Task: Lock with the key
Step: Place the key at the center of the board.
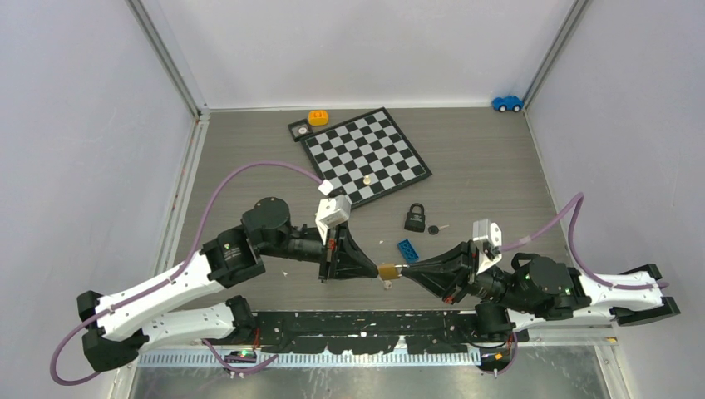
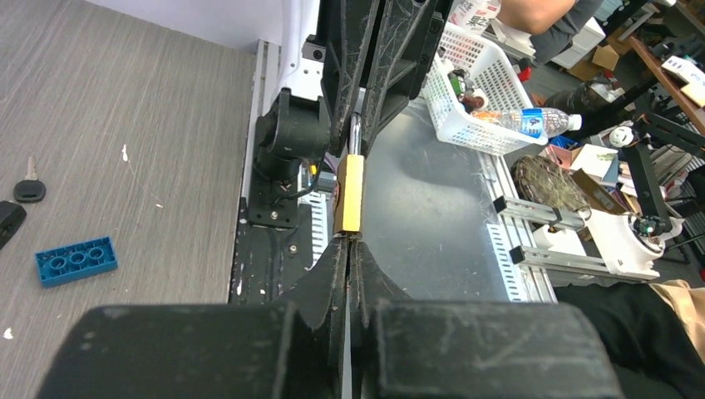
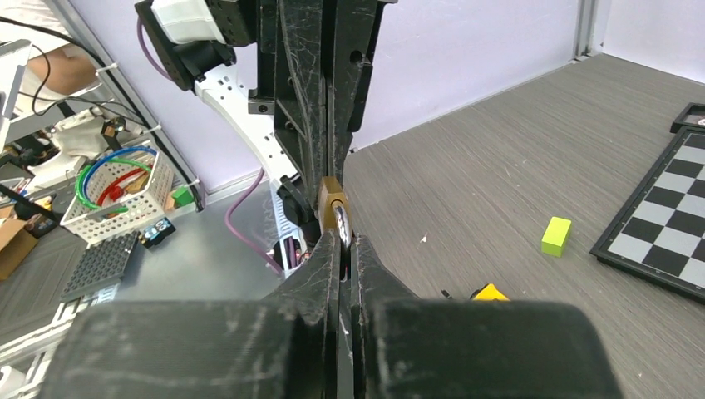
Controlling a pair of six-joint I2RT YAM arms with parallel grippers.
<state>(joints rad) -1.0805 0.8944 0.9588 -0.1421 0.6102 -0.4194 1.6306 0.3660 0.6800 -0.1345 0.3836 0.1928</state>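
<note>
Low at frame centre, the right gripper [image 1: 401, 270] clamps a brass padlock [image 1: 388, 271] by its shackle and the left gripper's shut tips touch its body. The key [image 1: 438, 229] lies untouched near a black padlock [image 1: 415, 219]; locking remains.

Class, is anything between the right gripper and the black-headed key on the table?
Nothing covers the key; the blue brick lies on the way. The right gripper is shut on the brass padlock.

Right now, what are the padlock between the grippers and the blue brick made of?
The padlock: the body looks like brass, yellow-gold with a dull sheen. Its shackle is bright silvery metal, probably steel. The blue brick: moulded plastic by the look, with even saturated colour and round studs on top.
</note>
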